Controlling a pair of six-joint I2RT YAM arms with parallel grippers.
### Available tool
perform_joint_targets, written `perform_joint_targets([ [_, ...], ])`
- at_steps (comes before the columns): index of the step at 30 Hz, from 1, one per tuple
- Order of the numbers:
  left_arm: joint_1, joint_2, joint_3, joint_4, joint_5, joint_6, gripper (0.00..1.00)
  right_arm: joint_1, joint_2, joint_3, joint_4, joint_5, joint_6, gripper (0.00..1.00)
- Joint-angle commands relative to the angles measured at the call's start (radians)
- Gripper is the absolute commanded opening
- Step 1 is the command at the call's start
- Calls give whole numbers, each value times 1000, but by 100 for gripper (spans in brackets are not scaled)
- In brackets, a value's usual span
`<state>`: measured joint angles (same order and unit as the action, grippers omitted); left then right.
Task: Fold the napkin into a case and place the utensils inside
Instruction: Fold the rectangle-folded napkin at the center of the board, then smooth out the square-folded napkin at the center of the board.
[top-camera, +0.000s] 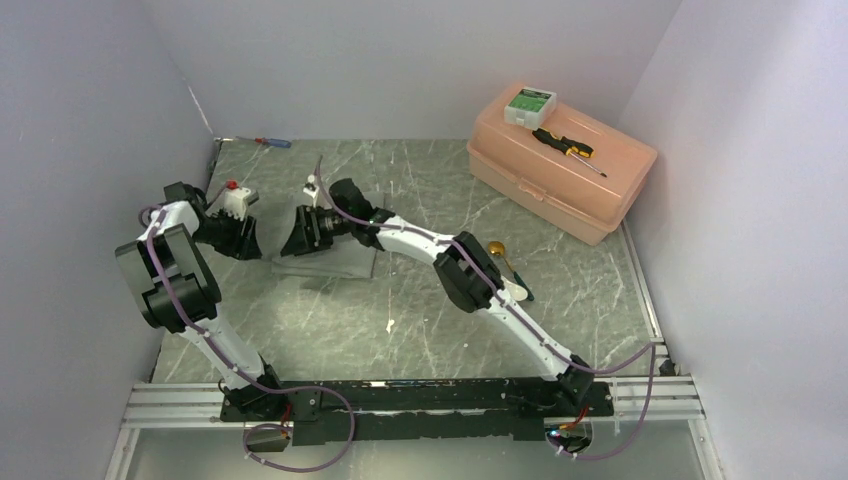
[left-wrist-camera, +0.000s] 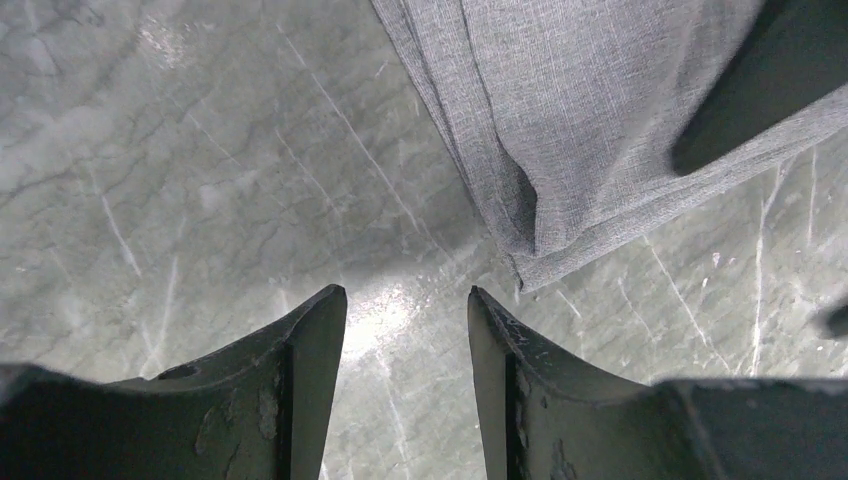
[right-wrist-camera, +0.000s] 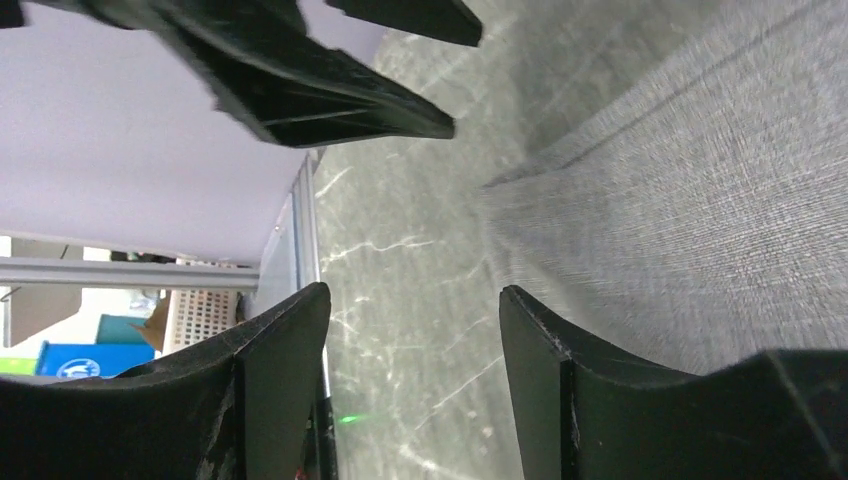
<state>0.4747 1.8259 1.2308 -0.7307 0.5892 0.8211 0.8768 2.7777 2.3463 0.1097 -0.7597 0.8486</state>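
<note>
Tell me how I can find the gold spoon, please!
Start at the big pink box at the far right of the table. Come toward the near edge to the right arm's bent elbow, where two spoons lie beside it. The gold spoon has a shiny round bowl and a dark handle; the white spoon next to it is pale all over.

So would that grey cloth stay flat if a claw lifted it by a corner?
Probably not: the napkin lies in soft layers with a puckered crease near its corner, so it looks limp and should droop. Its matte weave likely grips rather than slips. Pushed across the smooth table, it would probably bunch up rather than slide whole.
</note>
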Motion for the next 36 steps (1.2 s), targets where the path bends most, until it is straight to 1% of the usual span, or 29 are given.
perform_joint_targets([
  [1, 5, -3, 72, -46, 51, -14, 54, -52, -282, -32, -35, 24, -126, 67],
  [3, 5, -1, 99, -67, 74, -31, 54, -77, -371, -87, -127, 70, -208, 68],
  [6, -3, 2, 135, -96, 105, -55, 55, -132, -511, -235, -266, 208, -331, 69],
  [9, -33, 8, 140, -118, 118, -65, 56, -224, -598, -382, -375, 357, -386, 69],
  [10, -47, 9, 134, -119, 111, -66, 56, -257, -621, -441, -381, 387, -385, 69],
  [12, -70, 5, 112, -101, 98, -74, 57, -309, -665, -585, -339, 412, -387, 70],
  [14, -92, 4, 90, -81, 86, -86, 57, -345, -664, -642, -327, 407, -392, 70],
  [17, -126, 20, 76, -65, 56, -104, 57, -364, -623, -652, -329, 391, -402, 69],
  [19, -145, 23, 60, -24, 18, -121, 55, -365, -585, -634, -331, 379, -402, 68],
  [22, -170, 20, 35, 23, -39, -124, 51, -365, -538, -619, -296, 349, -381, 66],
  [30, -191, 9, -20, 65, -131, -94, 21, -365, -423, -540, -216, 315, -313, 62],
  [33, -191, -2, -40, 78, -159, -84, 14, -366, -387, -511, -188, 316, -289, 59],
  [35, -191, -17, -55, 90, -175, -78, 8, -366, -364, -491, -179, 319, -278, 58],
  [36, -190, -26, -64, 92, -176, -75, 7, -365, -356, -481, -177, 323, -277, 57],
])
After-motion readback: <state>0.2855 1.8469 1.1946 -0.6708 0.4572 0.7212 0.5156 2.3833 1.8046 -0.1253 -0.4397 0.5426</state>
